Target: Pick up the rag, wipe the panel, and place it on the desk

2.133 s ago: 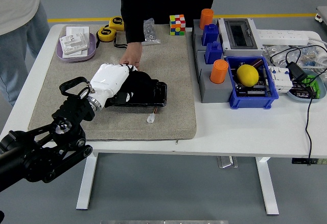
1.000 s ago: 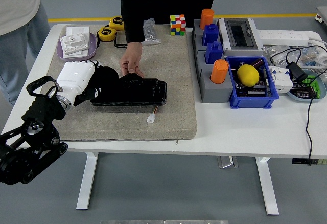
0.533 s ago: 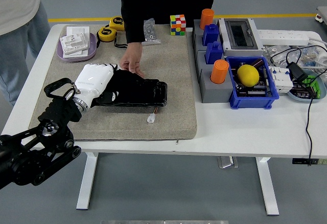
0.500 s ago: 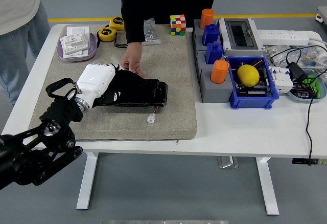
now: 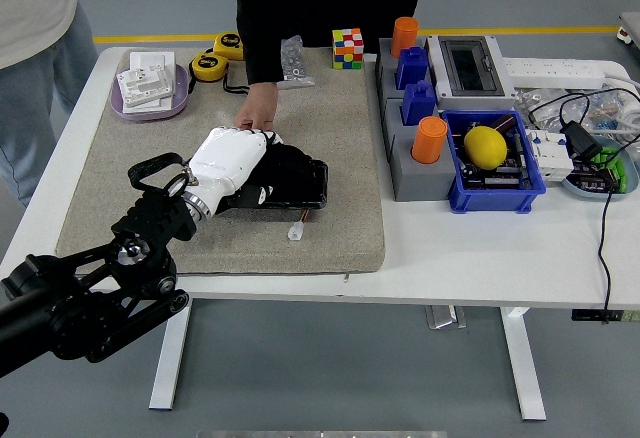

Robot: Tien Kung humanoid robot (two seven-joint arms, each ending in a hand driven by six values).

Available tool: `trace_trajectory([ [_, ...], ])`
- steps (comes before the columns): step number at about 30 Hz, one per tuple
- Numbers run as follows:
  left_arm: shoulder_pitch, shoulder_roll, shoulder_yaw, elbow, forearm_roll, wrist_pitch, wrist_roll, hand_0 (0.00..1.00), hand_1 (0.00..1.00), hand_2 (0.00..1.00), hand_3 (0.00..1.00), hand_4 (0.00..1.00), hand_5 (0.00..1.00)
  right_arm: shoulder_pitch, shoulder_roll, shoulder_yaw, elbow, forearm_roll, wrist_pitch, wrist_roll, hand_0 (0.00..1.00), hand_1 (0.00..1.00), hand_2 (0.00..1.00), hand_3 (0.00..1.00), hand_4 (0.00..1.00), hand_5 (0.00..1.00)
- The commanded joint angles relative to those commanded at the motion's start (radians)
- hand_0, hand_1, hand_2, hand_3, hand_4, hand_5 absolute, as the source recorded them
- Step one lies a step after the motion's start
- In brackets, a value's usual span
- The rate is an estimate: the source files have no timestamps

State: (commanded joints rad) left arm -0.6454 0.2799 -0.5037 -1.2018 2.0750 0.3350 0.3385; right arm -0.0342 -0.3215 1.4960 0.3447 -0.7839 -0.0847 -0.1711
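Note:
A black panel (image 5: 303, 187) lies on the grey mat (image 5: 340, 158) in the head view. My left hand (image 5: 232, 161), white with a black arm, rests on top of the panel with its fingers curled on a black rag (image 5: 277, 161), which is pressed against the panel's surface. The rag is dark against the dark panel, so its outline is hard to make out. A person's hand (image 5: 256, 116) at the far side touches the panel's back edge just above my hand. My right arm is out of sight.
A purple tray (image 5: 150, 89) of white parts and yellow tape measures (image 5: 217, 56) sit at the back left. A small white connector (image 5: 297, 230) lies near the panel. A grey block with orange cups (image 5: 428, 139), a blue bin (image 5: 495, 168), a cube (image 5: 347, 47) and cables stand to the right. Another person stands at the left.
My left hand has slid to the right along the panel with the rag, from its left end toward its middle. The person's hand stays at the panel's back edge.

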Motion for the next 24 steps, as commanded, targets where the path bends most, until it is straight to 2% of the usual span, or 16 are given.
trace_trajectory([
  [6, -0.018, -0.018, 0.032, -0.014, -0.006, -0.002, 0.003, 0.227, 0.124, 0.414, 0.265, 0.087, 0.002, 0.003, -0.003, 0.000, -0.003, -0.003, 0.004, -0.003, 0.691, 0.469, 0.647, 0.621, 0.998, 0.691],
  [24, -0.041, -0.044, 0.103, -0.039, -0.017, -0.003, 0.008, 0.227, 0.124, 0.414, 0.266, 0.090, 0.002, 0.005, -0.004, -0.002, -0.004, -0.003, 0.004, -0.005, 0.688, 0.469, 0.648, 0.620, 0.998, 0.690],
])
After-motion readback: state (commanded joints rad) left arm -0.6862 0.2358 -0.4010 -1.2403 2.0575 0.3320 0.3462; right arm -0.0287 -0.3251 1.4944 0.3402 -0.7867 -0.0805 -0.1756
